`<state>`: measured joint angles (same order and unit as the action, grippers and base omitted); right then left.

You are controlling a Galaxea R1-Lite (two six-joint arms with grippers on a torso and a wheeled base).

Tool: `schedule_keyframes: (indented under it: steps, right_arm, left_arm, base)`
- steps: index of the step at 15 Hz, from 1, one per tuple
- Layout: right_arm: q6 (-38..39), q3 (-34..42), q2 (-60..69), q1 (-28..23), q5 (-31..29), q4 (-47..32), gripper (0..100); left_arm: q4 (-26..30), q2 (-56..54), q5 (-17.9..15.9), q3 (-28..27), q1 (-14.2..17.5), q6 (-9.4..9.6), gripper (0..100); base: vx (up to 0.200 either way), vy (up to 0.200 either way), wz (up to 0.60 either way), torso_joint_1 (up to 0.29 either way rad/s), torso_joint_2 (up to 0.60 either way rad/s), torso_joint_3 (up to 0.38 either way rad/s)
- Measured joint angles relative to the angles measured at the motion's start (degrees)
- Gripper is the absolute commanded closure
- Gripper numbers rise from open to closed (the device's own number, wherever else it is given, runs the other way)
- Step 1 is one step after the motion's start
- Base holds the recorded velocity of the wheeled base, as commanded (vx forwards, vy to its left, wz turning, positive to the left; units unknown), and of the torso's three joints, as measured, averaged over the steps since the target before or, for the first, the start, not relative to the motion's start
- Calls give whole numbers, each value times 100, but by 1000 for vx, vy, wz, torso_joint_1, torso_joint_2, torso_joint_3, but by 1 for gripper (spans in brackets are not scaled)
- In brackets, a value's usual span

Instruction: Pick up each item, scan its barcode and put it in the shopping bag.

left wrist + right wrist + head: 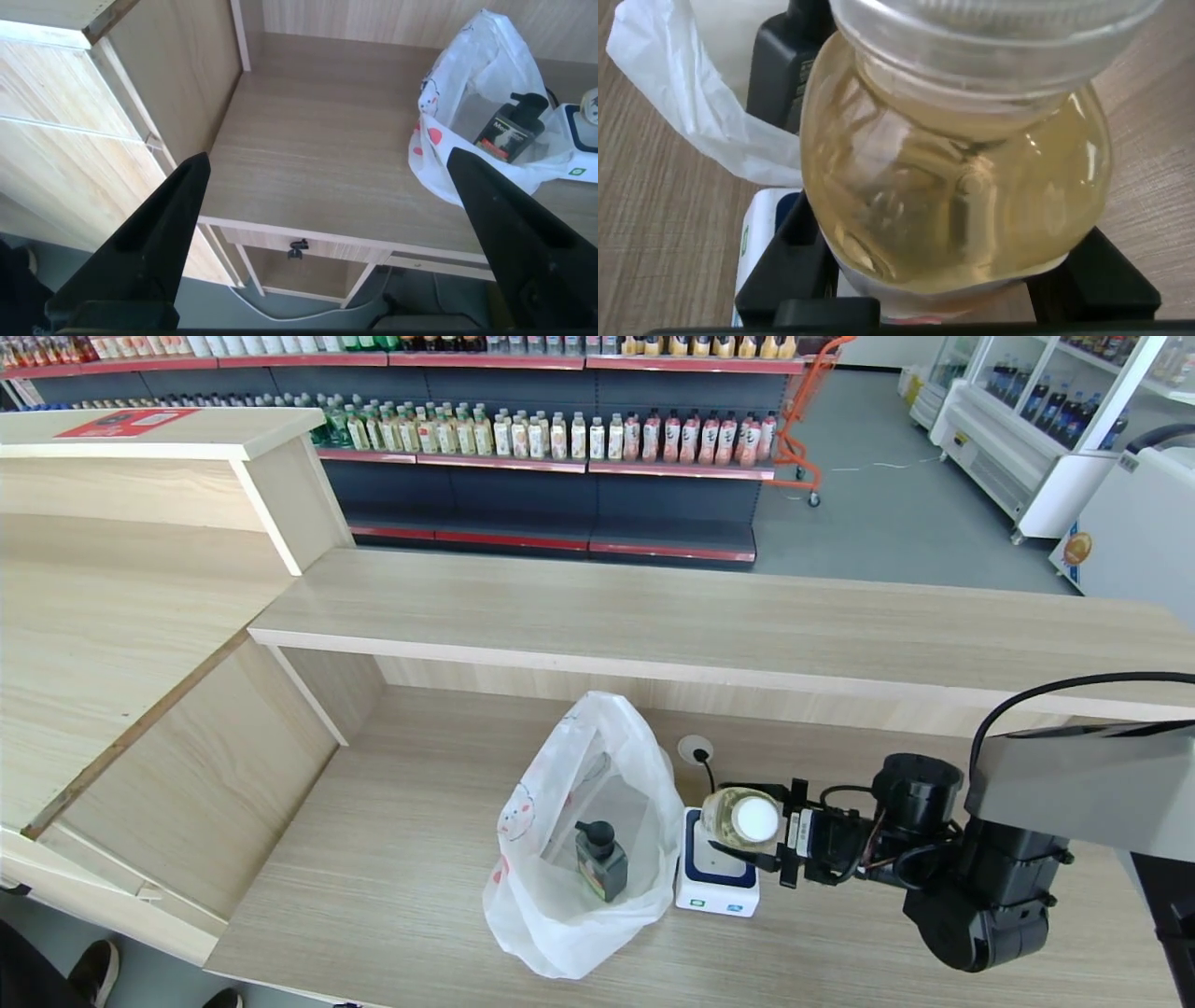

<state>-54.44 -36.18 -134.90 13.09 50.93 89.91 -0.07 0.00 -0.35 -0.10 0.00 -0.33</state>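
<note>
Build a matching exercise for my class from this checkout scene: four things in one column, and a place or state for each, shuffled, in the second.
Things
1. clear bottle
2. black pump bottle
3. scanner
4. left tool

Places or states
A. inside the shopping bag
B. on the counter, beside the bag
C. held in the right tool, over the scanner
D. open, holding nothing

Pairs: 1-C, 2-A, 3-B, 4-D
</note>
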Motion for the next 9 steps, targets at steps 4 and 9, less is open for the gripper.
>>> schedule_keyframes:
  steps: [4,9]
  right_arm:
    - [1815,261,866,-78,-16,-18,100]
    - [4690,953,2380,140,-1404,-5,100]
  left_arm:
    - [0,2,0,0,0,1,0]
    - [0,2,0,0,0,1,0]
  base:
    - [0,0,0,0,0,0]
    - [0,0,0,0,0,0]
